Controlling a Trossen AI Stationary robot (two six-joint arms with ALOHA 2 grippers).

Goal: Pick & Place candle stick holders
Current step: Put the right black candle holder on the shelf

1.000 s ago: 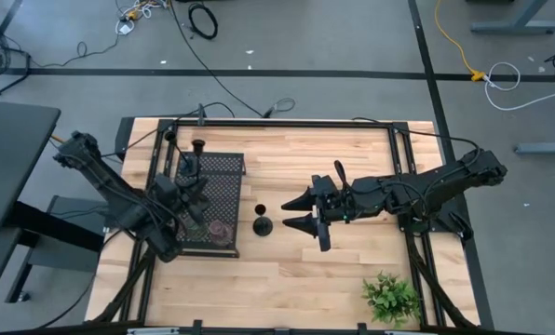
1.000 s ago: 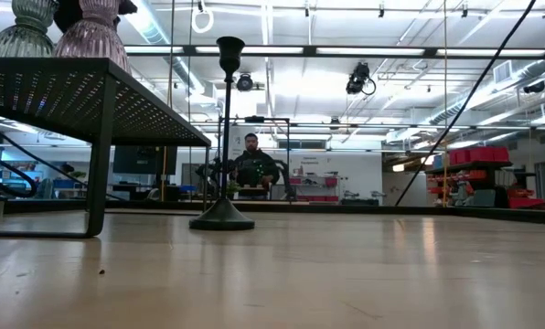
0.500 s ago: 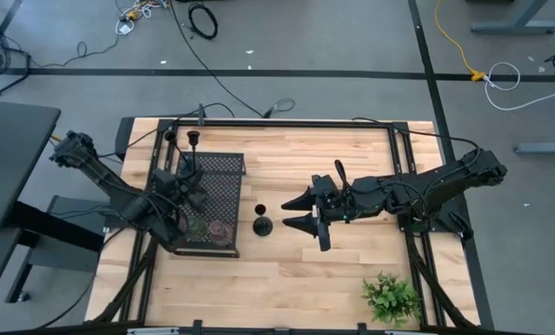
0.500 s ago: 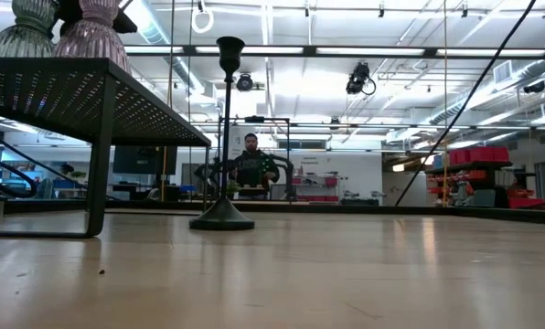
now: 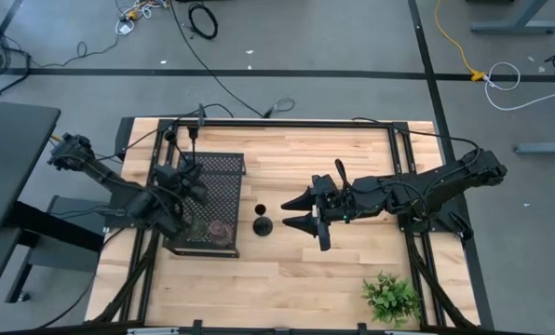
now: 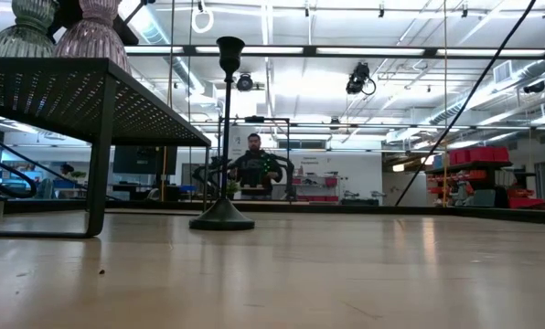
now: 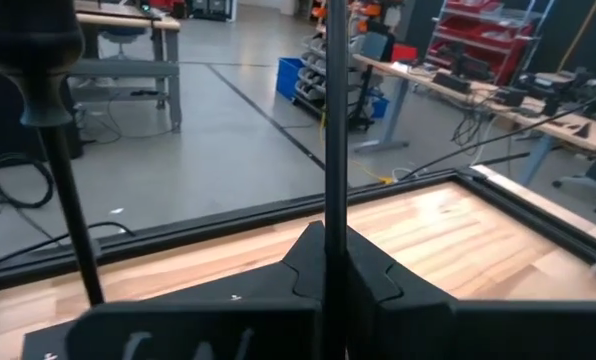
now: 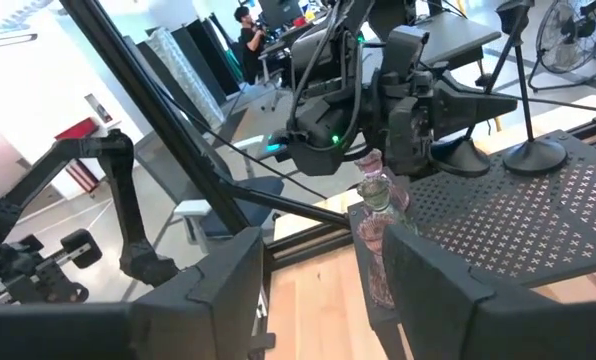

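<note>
In the high view the left end effector [image 5: 186, 177] is over the upper left part of the black perforated stand [image 5: 223, 191], at centre left of the frame. In the left wrist view its fingers are pressed together on the thin stem of a black candle stick holder [image 7: 335, 150]. A second black holder [image 5: 194, 140] stands at the stand's upper left corner, very near the arm. The glass holders [image 5: 220, 228] sit on the lower part of the stand, and one more black holder [image 5: 262, 224] stands on the worktop [image 5: 352, 270] just right of the stand. The right end effector [image 5: 301, 211], fingers spread, waits at the centre of the frame.

I think the risk is a tall, thin holder tipping: if the left arm swings sideways, it can hit the neighbour holder, or the stem can slip in the grip.
</note>
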